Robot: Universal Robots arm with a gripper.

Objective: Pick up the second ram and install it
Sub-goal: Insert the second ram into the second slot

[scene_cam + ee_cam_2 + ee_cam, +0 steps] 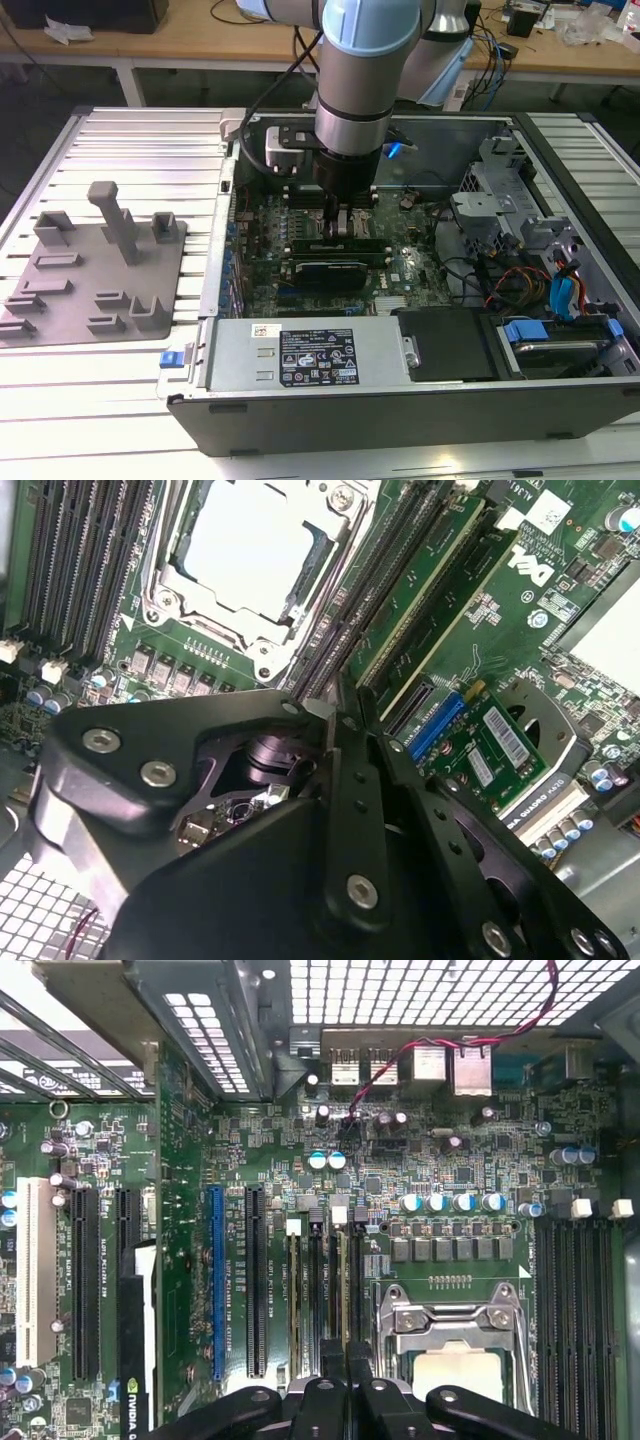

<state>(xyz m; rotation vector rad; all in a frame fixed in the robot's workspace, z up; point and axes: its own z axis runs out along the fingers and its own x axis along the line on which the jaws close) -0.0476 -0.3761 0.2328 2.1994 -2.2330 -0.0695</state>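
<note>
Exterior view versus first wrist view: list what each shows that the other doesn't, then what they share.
Exterior view's extras: the grey fixture plate at that view's left, the arm with its blue-capped joint, the labelled power supply and the blue-tabbed drive bay. First wrist view's extras: a blue expansion slot, a white slot, a row of round capacitors and the processor socket. Shared: the green motherboard and the gripper low over it.
</note>
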